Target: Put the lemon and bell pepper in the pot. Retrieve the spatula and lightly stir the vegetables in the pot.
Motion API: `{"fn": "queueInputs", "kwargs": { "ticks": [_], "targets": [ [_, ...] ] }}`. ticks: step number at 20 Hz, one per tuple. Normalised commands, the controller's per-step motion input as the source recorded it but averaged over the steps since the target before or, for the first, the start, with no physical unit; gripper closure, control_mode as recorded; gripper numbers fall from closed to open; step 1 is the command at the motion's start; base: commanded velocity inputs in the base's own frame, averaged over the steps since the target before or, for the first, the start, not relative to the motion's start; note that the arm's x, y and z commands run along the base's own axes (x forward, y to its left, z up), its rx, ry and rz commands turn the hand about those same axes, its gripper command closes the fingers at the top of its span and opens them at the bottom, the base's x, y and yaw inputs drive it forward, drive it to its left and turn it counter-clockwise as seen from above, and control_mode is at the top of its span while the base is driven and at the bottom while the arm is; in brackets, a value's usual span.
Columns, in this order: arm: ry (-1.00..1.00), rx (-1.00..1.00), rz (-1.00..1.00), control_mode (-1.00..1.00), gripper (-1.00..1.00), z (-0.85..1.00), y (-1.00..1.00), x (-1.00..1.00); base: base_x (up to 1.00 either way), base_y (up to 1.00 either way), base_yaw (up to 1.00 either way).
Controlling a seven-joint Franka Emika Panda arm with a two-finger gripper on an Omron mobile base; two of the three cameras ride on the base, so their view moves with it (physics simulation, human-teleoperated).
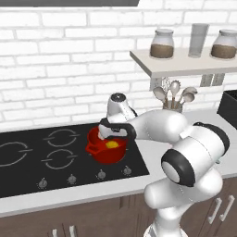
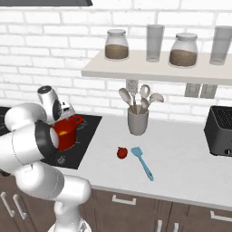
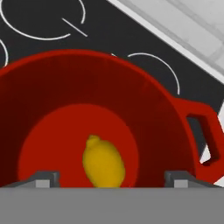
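Observation:
The red pot [image 1: 105,154] [image 2: 69,134] stands on the front right burner of the black cooktop. The yellow lemon [image 3: 103,162] [image 1: 112,144] lies on the pot's floor, free of the fingers. My gripper [image 3: 111,179] [image 1: 112,133] hangs just over the pot's mouth, open, with its two fingertips [image 3: 43,178] wide apart on either side of the lemon. The small red bell pepper [image 2: 122,152] sits on the grey counter to the right of the cooktop. Beside it lies the light-blue spatula [image 2: 142,162], blade toward the pepper.
A grey holder with spoons and a whisk [image 2: 137,121] [image 1: 173,104] stands at the back of the counter. A dark toaster [image 2: 222,131] sits at the far right. A shelf [image 2: 149,69] with jars hangs above. Knobs [image 1: 71,179] line the cooktop's front edge.

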Motion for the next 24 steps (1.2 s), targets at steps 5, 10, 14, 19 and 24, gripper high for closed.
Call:
{"fn": "queueInputs", "kwargs": {
  "ticks": [5,10,14,19,24],
  "targets": [
    [-0.14,0.01,0.02,-1.00,-1.00,0.55,-0.21,-0.26,0.00,0.00,0.00],
    [-0.15,0.05,0.02,-1.00,-1.00,0.64,-0.62,-0.96,0.00,0.00,0.00],
    [-0.04,0.00,0.00,-1.00,-1.00,0.04,-0.91,-0.99,0.00,0.00,0.00],
    [0.00,-0.07,0.00,-1.00,-1.00,-0.13,-0.95,-0.89,0.00,0.00,0.00],
    [0.04,-0.10,-0.05,-1.00,-1.00,-0.18,-1.00,-0.38,0.00,0.00,0.00]
  ]
}}
